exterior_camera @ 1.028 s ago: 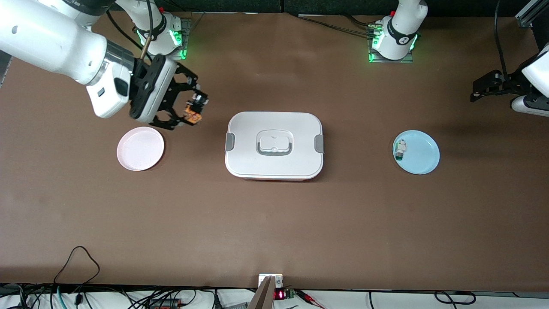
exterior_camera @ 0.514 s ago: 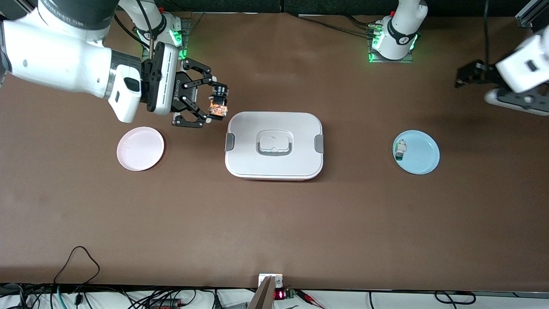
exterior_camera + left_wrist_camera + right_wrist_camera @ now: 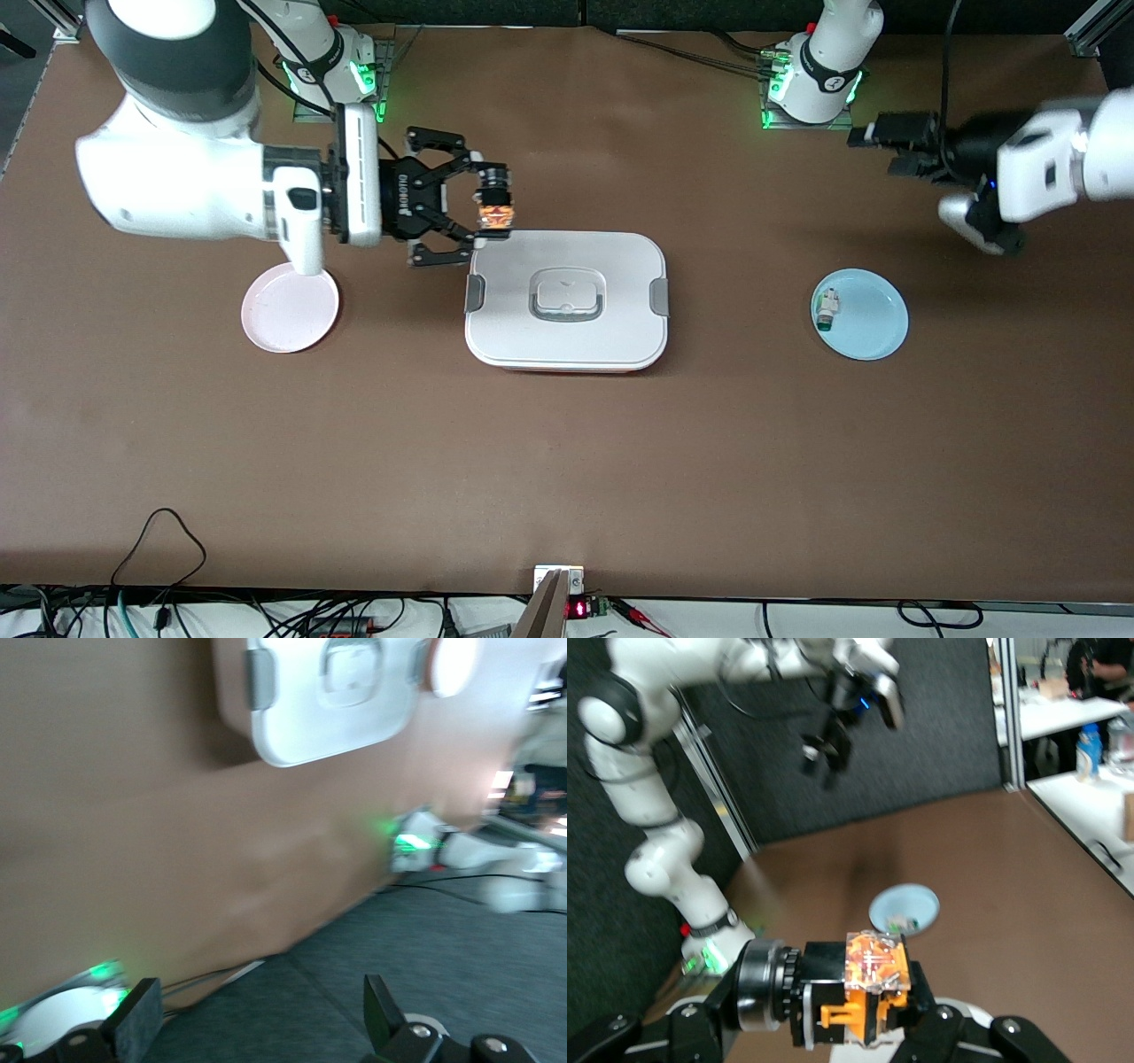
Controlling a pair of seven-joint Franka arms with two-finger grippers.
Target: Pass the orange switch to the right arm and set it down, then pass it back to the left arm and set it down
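My right gripper (image 3: 489,206) is shut on the orange switch (image 3: 496,215), a small black part with a bright orange face. It holds the switch in the air above the table, at the corner of the box (image 3: 567,301) toward the right arm's end. In the right wrist view the switch (image 3: 873,979) sits between the fingers, orange face up. The white lidded box lies in the middle of the table. My left gripper (image 3: 886,146) hangs open and empty above the table near the left arm's base, fingers (image 3: 133,1028) wide apart.
A pink plate (image 3: 291,307) lies toward the right arm's end, partly under the right arm's wrist. A blue plate (image 3: 877,341) toward the left arm's end holds a small white-and-green part (image 3: 828,310). Cables run along the table edge nearest the front camera.
The right gripper has carried the switch from above the pink plate's area toward the box. The left arm has swung in from the table's end toward its base.
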